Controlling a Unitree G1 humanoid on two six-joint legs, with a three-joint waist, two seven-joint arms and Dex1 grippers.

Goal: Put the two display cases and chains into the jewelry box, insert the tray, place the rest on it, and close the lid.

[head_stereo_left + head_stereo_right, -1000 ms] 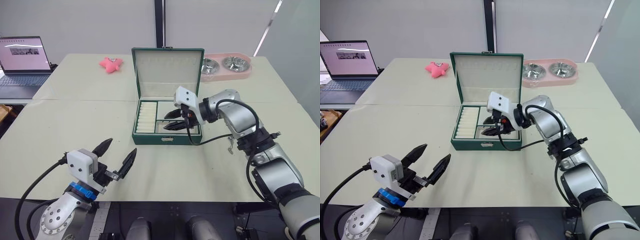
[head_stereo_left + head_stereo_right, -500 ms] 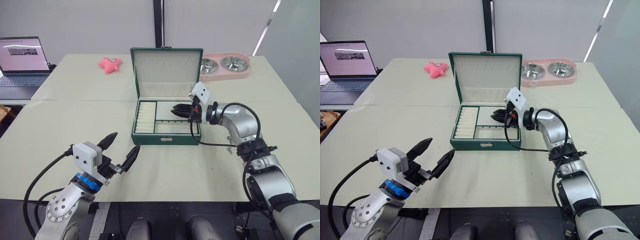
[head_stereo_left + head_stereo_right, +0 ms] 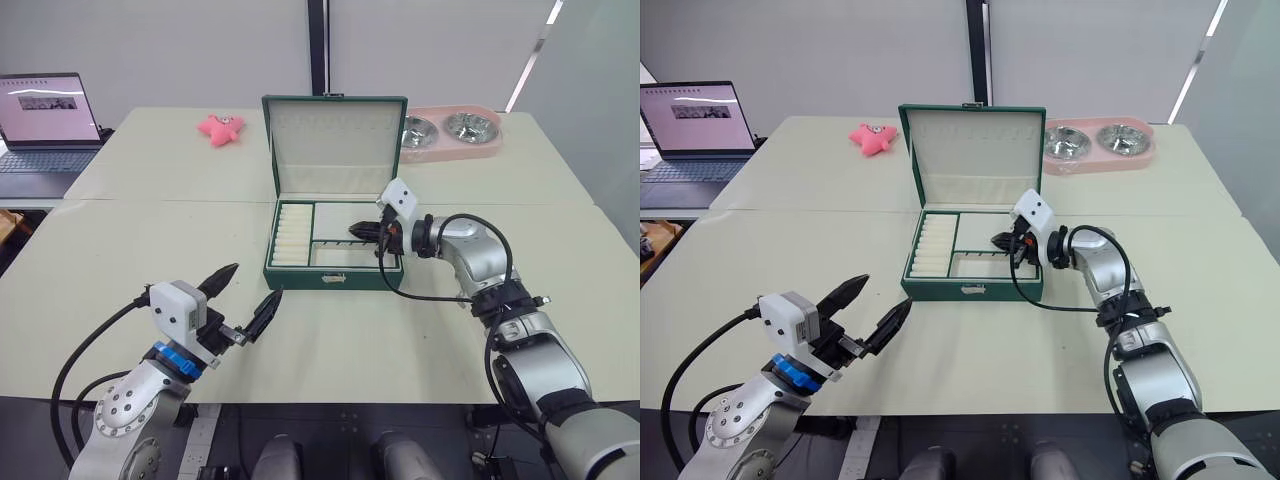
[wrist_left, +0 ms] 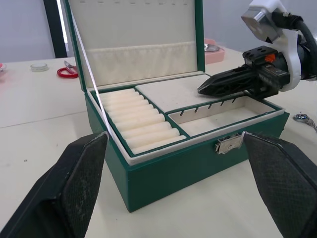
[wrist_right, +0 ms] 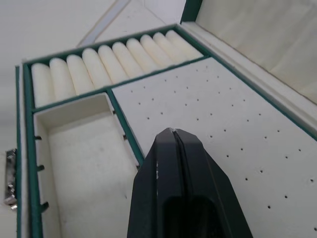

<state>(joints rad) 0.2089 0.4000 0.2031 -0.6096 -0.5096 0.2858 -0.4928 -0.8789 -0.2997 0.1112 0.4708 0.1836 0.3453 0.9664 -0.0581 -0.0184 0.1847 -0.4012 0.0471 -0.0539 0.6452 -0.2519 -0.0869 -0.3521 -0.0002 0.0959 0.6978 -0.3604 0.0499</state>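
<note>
Pale tables before a plain grey wall

We see a pale cream tabletop with a seam running across it where two tables meet, and a second such table beyond. At the far left edge an open laptop sits with its screen lit. A pink star-shaped toy lies near the far edge, and a pink double-bowl tray with two steel bowls sits at the far right. Behind, the grey wall is split by a dark vertical post, and a bright slanting strip of light shows at the right.
</note>
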